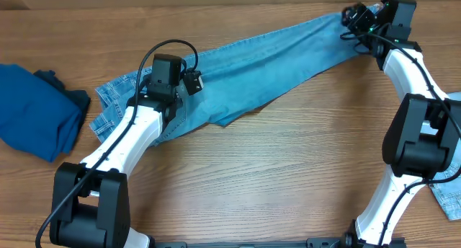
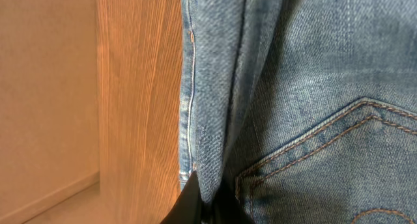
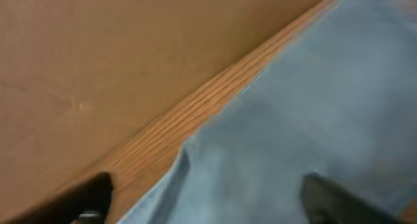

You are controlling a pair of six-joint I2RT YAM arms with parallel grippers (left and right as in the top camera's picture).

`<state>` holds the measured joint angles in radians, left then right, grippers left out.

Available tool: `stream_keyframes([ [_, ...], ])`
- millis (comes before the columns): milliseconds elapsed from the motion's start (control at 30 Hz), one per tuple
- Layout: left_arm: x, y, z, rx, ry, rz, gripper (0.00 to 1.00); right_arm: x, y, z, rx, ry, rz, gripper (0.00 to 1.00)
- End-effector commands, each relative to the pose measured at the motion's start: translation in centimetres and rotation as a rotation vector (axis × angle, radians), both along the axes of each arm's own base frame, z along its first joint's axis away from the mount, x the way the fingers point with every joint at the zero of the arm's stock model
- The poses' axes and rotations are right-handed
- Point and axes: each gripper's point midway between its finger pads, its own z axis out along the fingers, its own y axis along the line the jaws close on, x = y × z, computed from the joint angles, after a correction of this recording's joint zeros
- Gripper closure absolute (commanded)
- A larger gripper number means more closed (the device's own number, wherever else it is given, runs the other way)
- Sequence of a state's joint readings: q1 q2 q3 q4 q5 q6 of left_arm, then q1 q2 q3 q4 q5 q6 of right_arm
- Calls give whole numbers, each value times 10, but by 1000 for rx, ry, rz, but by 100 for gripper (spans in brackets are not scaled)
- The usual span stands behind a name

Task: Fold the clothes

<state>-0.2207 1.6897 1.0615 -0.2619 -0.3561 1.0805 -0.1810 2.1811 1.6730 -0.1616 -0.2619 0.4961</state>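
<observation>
A pair of light blue jeans [image 1: 259, 64] lies stretched across the table from the far right to the left of centre. My left gripper [image 1: 162, 96] sits at the waist end and is shut on a fold of the jeans' denim [image 2: 215, 120] beside a back pocket [image 2: 326, 159]. My right gripper [image 1: 358, 17] is at the leg end near the table's far edge. Its fingers [image 3: 208, 198] are spread wide apart over the jeans' hem [image 3: 300, 113], open and holding nothing.
A dark blue garment [image 1: 36, 118] lies bunched at the left edge. Another light blue cloth [image 1: 450, 190] lies at the right edge beside the right arm's base. The table's far edge [image 3: 215, 87] runs close to the jeans' hem.
</observation>
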Motion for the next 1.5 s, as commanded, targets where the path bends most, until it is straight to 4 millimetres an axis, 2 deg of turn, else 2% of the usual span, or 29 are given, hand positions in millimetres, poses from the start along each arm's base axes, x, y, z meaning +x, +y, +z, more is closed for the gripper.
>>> stream_keyframes([
  [0,6,8,5,11,-20,33,96,5,-15,11,3,-32,-15,0],
  [100,7,3,4,-11,-18,15,94,-15,-23,-2,119,43,49,0],
  [133,8,2,5,-18,-22,10,79,-28,-28,-12,134,105,48,0],
  [167,9,1,5,-26,-29,14,42,-41,-31,-19,110,158,71,0],
  [200,11,1,8,-54,-51,48,16,-49,-31,-21,88,183,94,0],
  [267,15,0,12,-145,-91,136,2,-64,-27,-15,55,224,135,0],
  [300,17,-2,15,-201,-111,179,0,-70,-26,-9,56,239,131,0],
  [400,21,-4,26,-308,-136,280,0,-88,-20,23,-10,235,168,0],
  [433,12,-11,24,-445,-86,399,0,-96,-19,29,-34,255,168,0],
  [500,-3,-24,20,-599,2,521,0,-113,-14,34,-49,305,174,0],
  [600,-45,-63,4,-812,281,615,0,-136,-5,26,-30,395,203,0],
  [633,-65,-60,-4,-799,353,699,1,-141,-4,24,-21,419,205,0],
  [700,-74,-42,-9,-724,340,780,0,-145,-3,22,-28,434,222,0],
  [733,-75,-25,-9,-680,294,851,0,-145,-1,21,-25,435,228,0],
  [800,-65,-10,-7,-719,241,917,0,-145,3,21,-27,436,237,0],
  [833,-56,-2,-5,-751,212,931,0,-146,6,21,-26,440,241,0],
  [900,-42,16,0,-893,148,1077,0,-148,9,20,-22,453,247,0],
  [967,-23,18,12,-1194,170,1188,0,-151,10,19,-18,463,249,0],
  [1000,-12,16,22,-1315,178,1183,7,-151,10,18,-17,466,249,0],
  [1067,2,16,32,-1406,151,1173,14,-152,10,18,-15,471,249,0],
  [1100,6,13,35,-1404,139,1141,18,-153,10,18,-14,474,250,0],
  [1167,4,17,29,-1243,100,1004,20,-154,10,17,-13,477,250,0],
  [1233,-2,40,20,-974,36,905,19,-156,11,16,-9,487,251,0],
  [1300,-1,58,21,-772,-13,792,18,-157,11,16,-6,494,251,0],
  [1367,13,57,17,-618,-2,559,17,-158,11,16,-6,494,251,0],
  [1433,20,48,8,-570,20,463,27,-158,12,16,-5,498,251,0],
  [1467,21,35,-2,-539,65,364,33,-159,11,15,-6,500,250,0],
])
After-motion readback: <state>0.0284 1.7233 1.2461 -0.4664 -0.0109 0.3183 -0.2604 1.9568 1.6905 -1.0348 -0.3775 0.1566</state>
